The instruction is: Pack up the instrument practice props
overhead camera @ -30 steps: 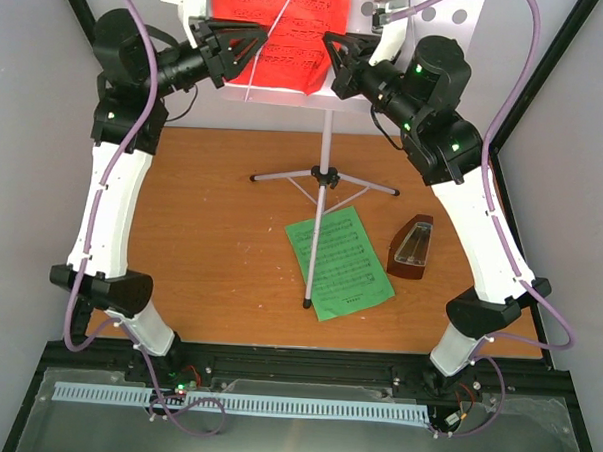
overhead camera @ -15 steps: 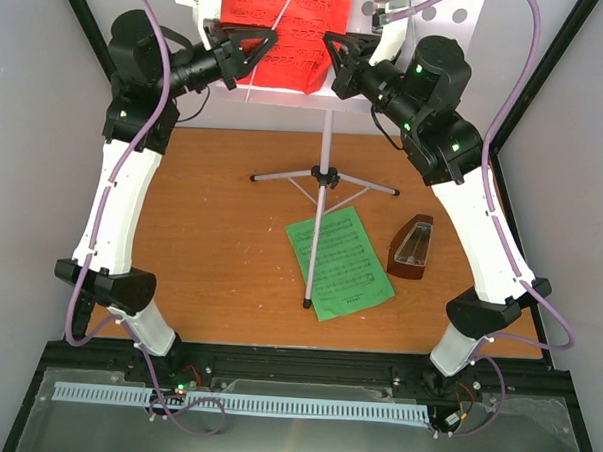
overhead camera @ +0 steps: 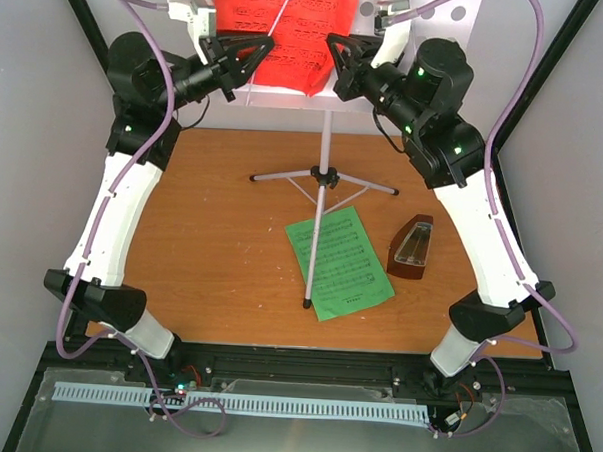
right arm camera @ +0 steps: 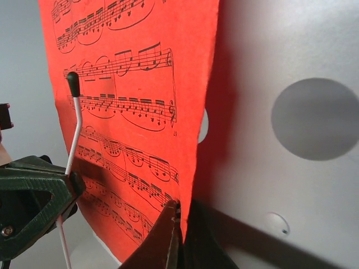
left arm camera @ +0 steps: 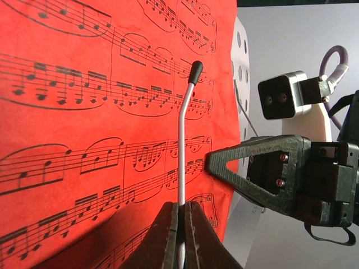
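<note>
Closure is observed on both grippers. The left gripper (left arm camera: 180, 210) is pressed together on a thin silver retaining wire (left arm camera: 182, 140), which is seen rising from between the fingers to a black tip in front of the red music sheet (left arm camera: 84, 112). The right gripper (right arm camera: 180, 212) is pinched on the lower right edge of that sheet, which is laid against the perforated tray (right arm camera: 280, 168) at the top of the silver tripod stand (overhead camera: 324, 175). The two grippers are positioned near each other, not touching, at tray height over the far side of the table (overhead camera: 201, 242). The stand's legs are spread on the table. The green music sheet (overhead camera: 344, 273) is laid flat on the table and is crossed by the near leg. The metronome (overhead camera: 411, 249) is positioned just beside the green sheet's right edge, well apart from both grippers.
</note>
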Robot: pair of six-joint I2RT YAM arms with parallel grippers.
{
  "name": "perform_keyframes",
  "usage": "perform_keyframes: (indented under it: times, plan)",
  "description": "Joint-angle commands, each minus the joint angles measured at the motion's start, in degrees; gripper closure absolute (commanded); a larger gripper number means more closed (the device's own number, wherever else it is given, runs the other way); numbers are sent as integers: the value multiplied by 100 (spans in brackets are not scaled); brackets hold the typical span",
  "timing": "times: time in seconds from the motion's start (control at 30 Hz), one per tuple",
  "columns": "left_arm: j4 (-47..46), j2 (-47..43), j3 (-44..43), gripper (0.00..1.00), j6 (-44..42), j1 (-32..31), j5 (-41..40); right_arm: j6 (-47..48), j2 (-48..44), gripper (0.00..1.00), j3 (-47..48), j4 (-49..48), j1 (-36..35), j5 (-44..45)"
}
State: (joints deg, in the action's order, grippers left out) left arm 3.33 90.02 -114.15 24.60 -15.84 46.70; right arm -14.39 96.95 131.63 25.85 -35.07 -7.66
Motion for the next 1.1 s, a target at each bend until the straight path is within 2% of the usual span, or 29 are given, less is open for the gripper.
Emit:
perform_keyframes:
  times: [0.0,0.13,0.3,0.37,0.63,0.73,0.83,0.97,1.07]
  plan:
    - [-483,-222,128,100,-163,-51,278,88,-208,97,-118,-103,-17,398]
    - [-505,-217,143,100,-95,-52,225,175,-436,97,-277,-140,-17,504]
    - [-578,-259,213,100,-10,-51,140,446,-1151,97,-948,-512,-9,533]
    - [-617,-266,247,100,30,-51,138,644,-1531,97,-1116,-459,-9,766]
    - [-687,-314,414,100,276,-51,-277,1109,-3567,97,-2750,-696,-4,1985]
    - [-715,-268,397,100,400,-51,-306,1108,-4268,97,-3376,-704,-8,2138]
    - [-669,-188,338,91,457,-51,-306,930,-4740,97,-3795,-541,-2,1773]
    - [-605,-194,346,72,428,-51,-307,601,-5085,97,-4108,9,-9,1009]
    - [-684,-259,445,64,340,-51,-136,506,-5219,97,-4306,423,-7,301]
